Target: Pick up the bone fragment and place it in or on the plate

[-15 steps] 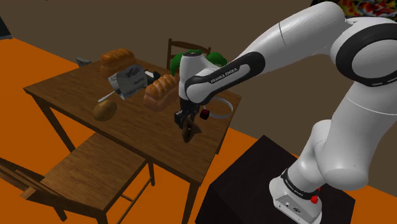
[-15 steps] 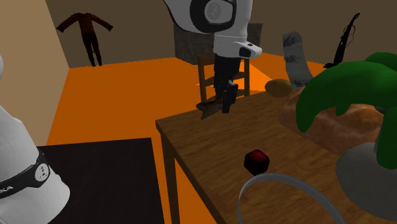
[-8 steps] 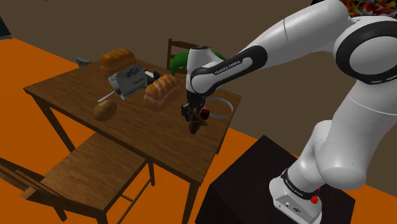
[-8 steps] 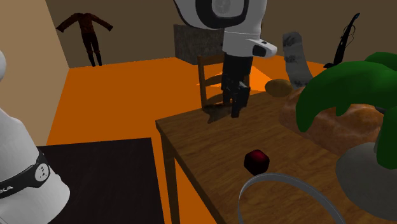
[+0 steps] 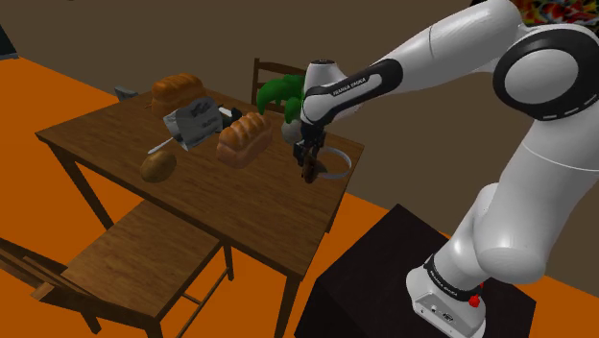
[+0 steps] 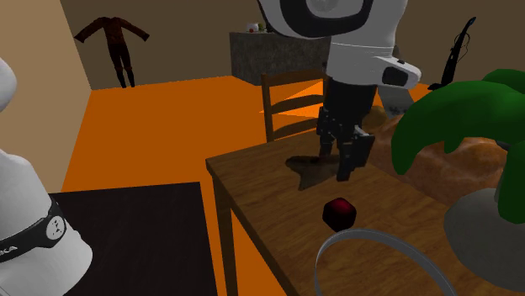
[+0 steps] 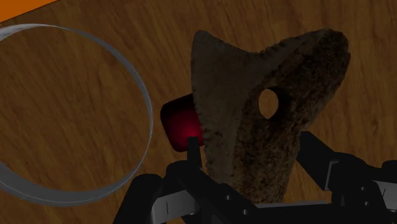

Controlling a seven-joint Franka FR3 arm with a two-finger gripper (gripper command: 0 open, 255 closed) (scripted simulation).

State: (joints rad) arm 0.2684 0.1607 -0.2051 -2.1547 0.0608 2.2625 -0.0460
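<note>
The end effector (image 7: 251, 151) grips the bone fragment (image 7: 235, 83), a dark brown, rough-surfaced wedge pierced by one small hole, above the wooden table (image 7: 372, 108) near the grey-rimmed plate (image 7: 147, 108).

Bone fragment (image 7: 267, 121), clasped in my pincer (image 7: 251, 153): dull brown, matt, with a coarse, pitted surface and no sheen. My pincer's fingers (image 7: 316, 151): plain black, matt and smooth. Table (image 7: 167, 51): wood with a streaked grain and a low sheen. Plate (image 7: 149, 111): thin grey rim, smooth; it may be metal or glass, I cannot tell which. Small dark red block (image 7: 178, 124) beside the plate: smooth, with a soft gloss. My arm (image 5: 451, 48): smooth white shells, lightly glossy.
</note>
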